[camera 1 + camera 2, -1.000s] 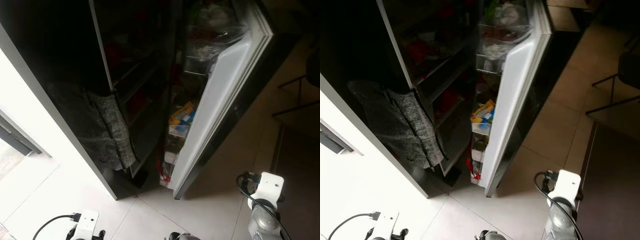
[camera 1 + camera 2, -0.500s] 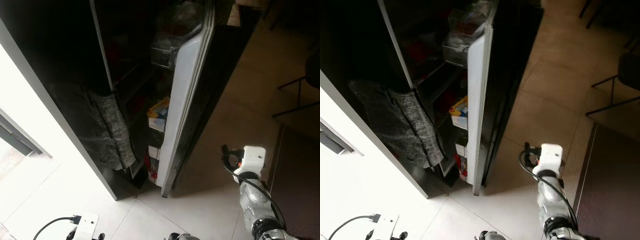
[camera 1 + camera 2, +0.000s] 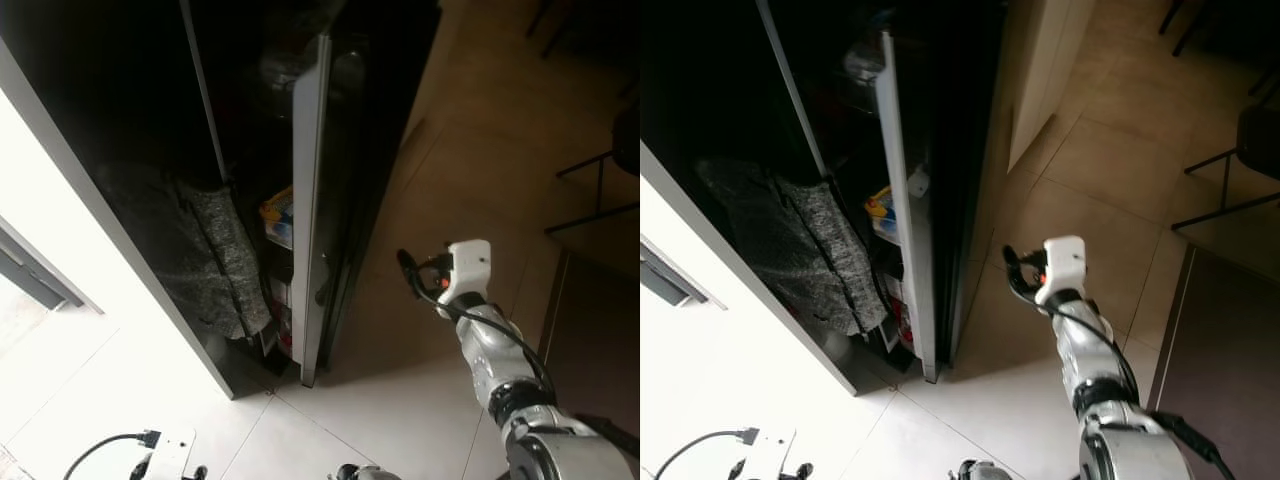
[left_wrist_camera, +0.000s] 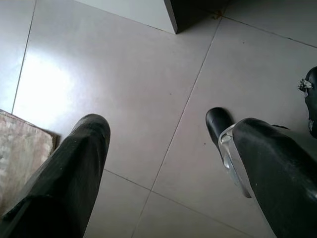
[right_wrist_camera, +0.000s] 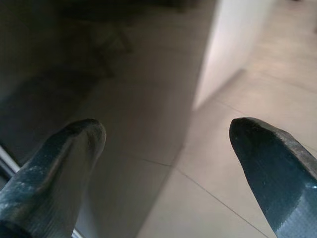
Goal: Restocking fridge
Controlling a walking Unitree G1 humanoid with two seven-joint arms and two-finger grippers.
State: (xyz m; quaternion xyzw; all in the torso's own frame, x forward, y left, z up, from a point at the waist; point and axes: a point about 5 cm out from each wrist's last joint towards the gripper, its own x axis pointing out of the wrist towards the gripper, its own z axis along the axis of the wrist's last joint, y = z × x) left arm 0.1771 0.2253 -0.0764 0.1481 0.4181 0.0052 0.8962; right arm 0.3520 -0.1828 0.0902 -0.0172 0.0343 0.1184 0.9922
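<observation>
The black fridge stands ahead, its door (image 3: 308, 200) swung nearly shut, leaving a narrow gap. Through the gap I see door-shelf items, among them a yellow and blue carton (image 3: 278, 212). A grey cloth (image 3: 215, 260) hangs on the fridge's left side. My right arm (image 3: 480, 330) is raised just right of the door's dark outer face. In the right wrist view my right gripper (image 5: 168, 144) is open with nothing between its fingers, facing the dim door front and floor. My left gripper (image 4: 156, 121) hangs open above the floor tiles.
A white wall or cabinet (image 3: 60, 230) runs along the left of the fridge. A black chair frame (image 3: 600, 190) stands on the tan tiles at the right. A rug corner (image 4: 20, 158) lies by the left gripper.
The fridge door has swung from wide open to almost shut. My right arm has risen and moved left, following the door.
</observation>
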